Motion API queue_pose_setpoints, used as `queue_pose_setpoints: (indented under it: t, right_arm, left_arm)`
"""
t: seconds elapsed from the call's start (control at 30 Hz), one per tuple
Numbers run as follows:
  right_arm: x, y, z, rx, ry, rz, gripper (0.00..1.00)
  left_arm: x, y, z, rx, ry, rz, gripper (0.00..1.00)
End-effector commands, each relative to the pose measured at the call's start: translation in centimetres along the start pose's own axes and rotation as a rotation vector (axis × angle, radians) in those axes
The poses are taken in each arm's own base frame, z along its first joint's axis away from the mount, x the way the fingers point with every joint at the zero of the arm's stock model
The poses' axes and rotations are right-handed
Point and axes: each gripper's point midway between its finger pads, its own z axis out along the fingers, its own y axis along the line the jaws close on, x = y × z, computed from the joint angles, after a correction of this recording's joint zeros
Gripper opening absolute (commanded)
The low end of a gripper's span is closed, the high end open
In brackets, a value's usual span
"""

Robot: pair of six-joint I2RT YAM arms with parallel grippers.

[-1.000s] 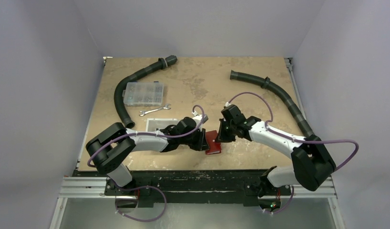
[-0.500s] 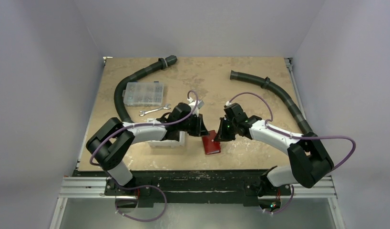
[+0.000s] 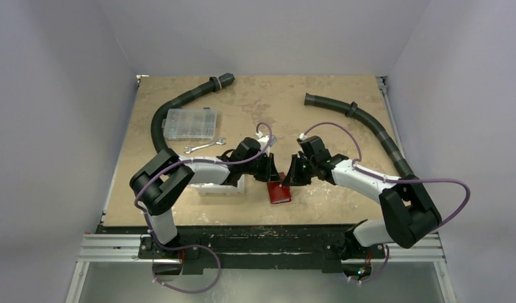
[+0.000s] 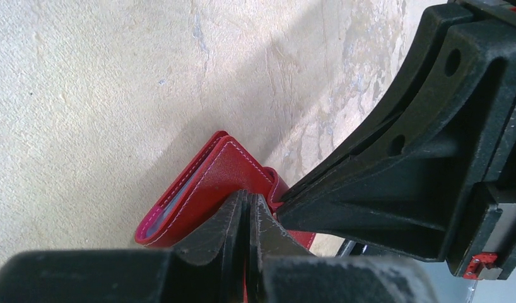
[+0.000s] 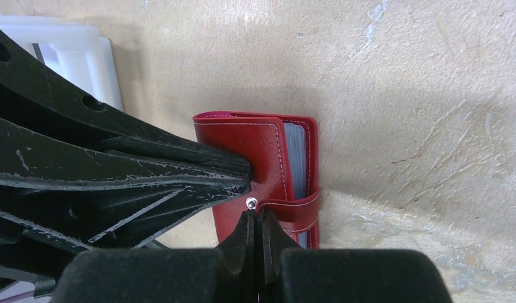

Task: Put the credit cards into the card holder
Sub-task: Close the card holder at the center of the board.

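The red card holder lies folded on the table near the front middle. Grey-blue card edges show between its covers. Its snap tab wraps round the open edge, with the metal stud on the cover. My left gripper is shut, its tips resting on the holder's cover. My right gripper is shut, its tips at the tab's end just below the stud. The two grippers almost touch over the holder. No loose cards are in view.
A white bin stands just left of the holder, under the left arm. A clear compartment box and a wrench lie behind it. Black hoses curve at the back left and back right.
My left gripper drew back left off the holder, then came back onto its cover. The right gripper stayed at the holder's top right, shifting slightly. The holder now lies folded.
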Motion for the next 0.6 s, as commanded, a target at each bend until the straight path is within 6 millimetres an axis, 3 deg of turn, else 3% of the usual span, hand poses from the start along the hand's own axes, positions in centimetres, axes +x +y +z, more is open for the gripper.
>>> queue_pose_setpoints:
  t: [0.0,0.33,0.43,0.57]
  right_arm:
    - [-0.7,1.6,0.3,-0.086,-0.013,-0.062,0.0]
    - [-0.7,1.0,1.7,-0.081,0.009,-0.121,0.0]
    - [-1.0,1.8,1.8,-0.12,-0.003,-0.134,0.0]
    - [-1.3,0.6,2.1,-0.053,0.0,-0.147,0.0]
  left_arm:
    - [3.1,2.7,0.6,-0.076,0.051,0.006,0.0]
    - [3.9,2.6,0.7,-0.06,0.056,-0.004,0.0]
    - [4.2,2.6,0.7,-0.054,0.058,-0.007,0.0]
    - [4.3,2.4,0.8,-0.039,0.059,-0.015,0.0]
